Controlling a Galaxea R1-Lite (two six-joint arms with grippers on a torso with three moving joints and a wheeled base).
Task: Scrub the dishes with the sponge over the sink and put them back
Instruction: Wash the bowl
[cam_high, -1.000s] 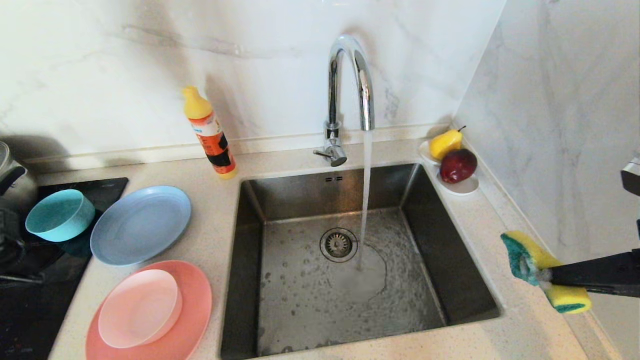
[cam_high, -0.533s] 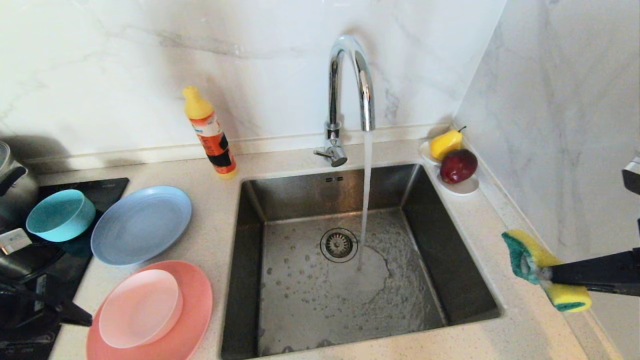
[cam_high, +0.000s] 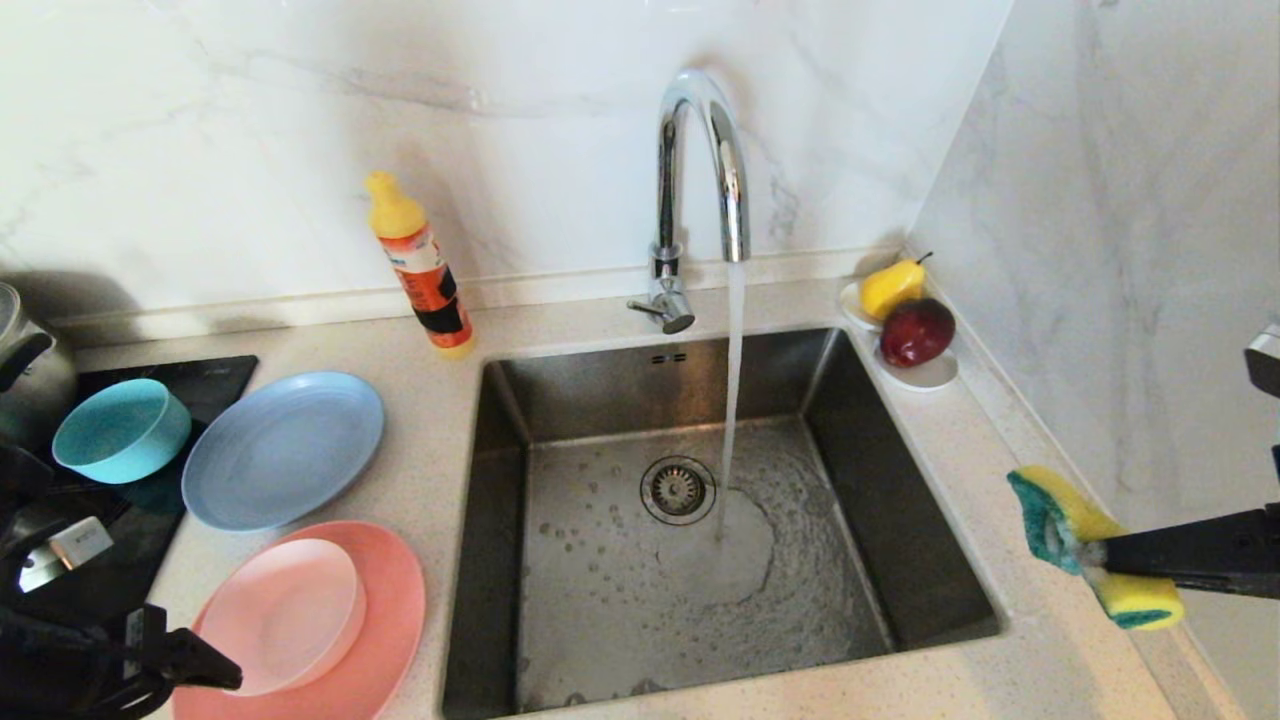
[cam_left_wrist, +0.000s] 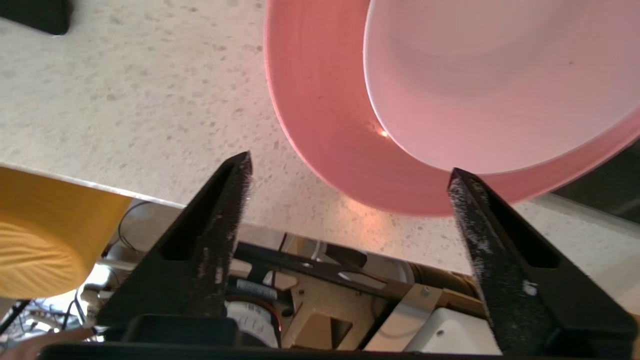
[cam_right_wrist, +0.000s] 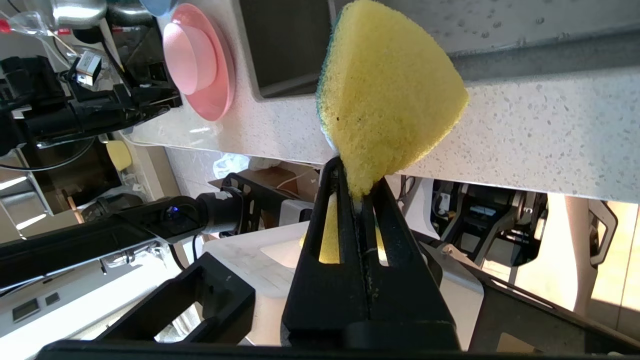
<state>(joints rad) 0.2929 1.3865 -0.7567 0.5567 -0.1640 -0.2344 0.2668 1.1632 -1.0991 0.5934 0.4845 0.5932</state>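
White marble-look wall (cam_high: 250, 120) runs along the back with grey veining, and a matching side wall (cam_high: 1130, 250) meets it in the corner on the right. Countertop (cam_high: 430, 440) is a pale speckled stone, pretty bright all over, with soft shadows on the back wall. A black cooktop (cam_high: 210, 375) is set into the counter on the left. Past the counter's front edge there's a yellow seat-like thing (cam_left_wrist: 45, 235).
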